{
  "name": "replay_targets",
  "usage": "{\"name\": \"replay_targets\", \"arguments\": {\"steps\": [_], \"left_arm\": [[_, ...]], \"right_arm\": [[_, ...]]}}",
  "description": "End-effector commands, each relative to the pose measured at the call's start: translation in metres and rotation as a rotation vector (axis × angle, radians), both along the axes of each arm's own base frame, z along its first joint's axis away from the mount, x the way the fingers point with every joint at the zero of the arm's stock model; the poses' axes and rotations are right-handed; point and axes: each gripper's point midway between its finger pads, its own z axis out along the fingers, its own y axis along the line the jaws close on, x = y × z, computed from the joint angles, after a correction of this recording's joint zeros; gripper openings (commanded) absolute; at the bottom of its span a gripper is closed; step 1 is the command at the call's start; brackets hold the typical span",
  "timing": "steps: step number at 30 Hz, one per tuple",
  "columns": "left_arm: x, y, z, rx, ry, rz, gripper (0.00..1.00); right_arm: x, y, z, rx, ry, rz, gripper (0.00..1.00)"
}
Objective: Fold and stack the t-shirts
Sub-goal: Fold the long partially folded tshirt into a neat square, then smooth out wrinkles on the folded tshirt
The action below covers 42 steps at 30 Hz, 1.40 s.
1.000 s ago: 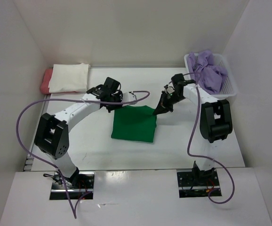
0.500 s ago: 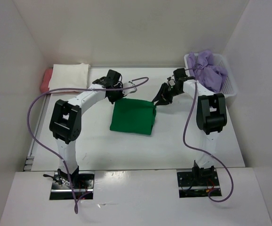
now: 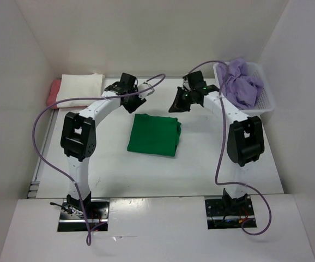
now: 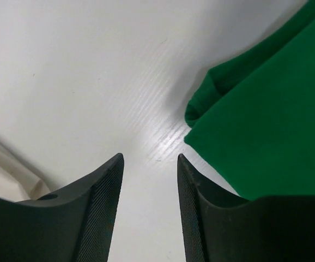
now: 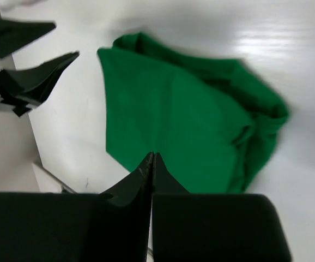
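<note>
Roughly, the job looks a little past halfway. At the far left of the tabletop (image 3: 108, 169) the cream-white shirt (image 3: 80, 89) lies folded flat on top of the salmon-red shirt (image 3: 52, 94), of which only a strip shows along the left side, so a stack of two exists. The bright green shirt (image 3: 153, 136) lies in the middle of the tabletop as a neat folded rectangle, well apart from that stack. Its right edge is slightly bunched in the right wrist view. The lavender-purple shirt (image 3: 242, 82) sits crumpled in the white mesh basket (image 3: 266, 97) at the far right and has not been folded.

Neither arm has hold of anything. The left fingers (image 3: 134, 102) hover just beyond the far-left corner of the green shirt; they stand partly apart, with only bare tabletop showing between them. The right fingers (image 5: 151, 162) are pressed together with nothing between them, raised beyond the shirt's far-right corner.

What remains, by my judgement, is to carry the green shirt over onto the stack at the far left, then lift the lavender-purple shirt out, spread it, fold it and add it on top.
</note>
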Motion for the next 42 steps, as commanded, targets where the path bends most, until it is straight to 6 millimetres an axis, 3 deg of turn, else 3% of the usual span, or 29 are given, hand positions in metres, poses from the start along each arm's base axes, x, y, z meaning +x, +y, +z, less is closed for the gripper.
{"name": "replay_targets", "arguments": {"steps": [1,4,6,9,10,11,12,13,14,15,18,19,21,23,25,26,28,30,39,42], "left_arm": [[-0.019,-0.027,0.034,-0.136,0.008,-0.073,0.52],[-0.034,-0.035,0.016,-0.101,0.047,-0.114,0.53],[-0.032,-0.031,0.01,-0.081,0.051,-0.1,0.54],[-0.034,-0.03,0.014,-0.092,0.039,-0.092,0.54],[-0.035,-0.03,0.024,-0.1,0.014,-0.093,0.54],[-0.034,-0.03,0.024,-0.094,0.01,-0.103,0.56],[-0.033,-0.033,0.033,-0.112,-0.006,-0.113,0.57],[-0.036,-0.043,0.038,-0.127,-0.005,-0.153,0.57],[-0.035,-0.047,0.038,-0.137,-0.006,-0.179,0.61],[-0.032,-0.058,0.046,-0.153,-0.024,-0.221,0.62],[-0.037,-0.099,0.048,-0.216,-0.017,-0.357,0.69],[-0.039,-0.121,0.057,-0.232,-0.045,-0.439,0.7],[-0.041,-0.139,0.047,-0.232,-0.037,-0.502,0.74],[-0.039,-0.16,0.043,-0.257,-0.036,-0.554,0.75],[-0.034,-0.168,0.03,-0.271,-0.014,-0.568,0.77],[-0.031,-0.181,0.038,-0.282,-0.041,-0.598,0.77],[-0.027,-0.189,0.025,-0.279,-0.028,-0.606,0.77],[-0.031,-0.205,0.027,-0.282,-0.033,-0.633,0.78],[-0.034,-0.213,-0.005,-0.281,0.032,-0.646,0.78],[-0.039,-0.215,-0.01,-0.296,0.057,-0.659,0.71]], "right_arm": [[-0.009,0.007,-0.03,-0.061,0.058,-0.02,0.0],[-0.003,0.01,-0.043,-0.061,0.08,-0.029,0.0],[-0.001,0.008,-0.058,-0.088,0.125,-0.036,0.0],[0.003,0.006,-0.027,-0.084,0.049,-0.031,0.04],[-0.003,0.0,-0.025,-0.101,0.043,-0.045,0.06],[-0.003,-0.011,-0.006,-0.127,-0.005,-0.105,0.08],[-0.01,-0.019,-0.006,-0.15,0.0,-0.137,0.08],[-0.025,-0.028,-0.022,-0.175,0.038,-0.162,0.08],[-0.03,-0.036,-0.012,-0.148,0.025,-0.203,0.08],[-0.041,-0.041,-0.028,-0.14,0.056,-0.21,0.14],[-0.063,-0.037,-0.053,-0.114,0.134,-0.176,0.35],[-0.068,-0.038,-0.059,-0.121,0.151,-0.176,0.36],[-0.078,-0.041,-0.073,-0.134,0.181,-0.175,0.36],[-0.078,-0.041,-0.073,-0.127,0.166,-0.175,0.37],[-0.075,-0.042,-0.07,-0.131,0.142,-0.174,0.37],[-0.078,-0.039,-0.073,-0.119,0.156,-0.151,0.37],[-0.076,-0.038,-0.081,-0.129,0.164,-0.142,0.37],[-0.078,-0.032,-0.082,-0.098,0.177,-0.117,0.37],[-0.088,-0.026,-0.097,-0.064,0.214,-0.086,0.4],[-0.09,-0.025,-0.102,-0.056,0.232,-0.087,0.41]]}}
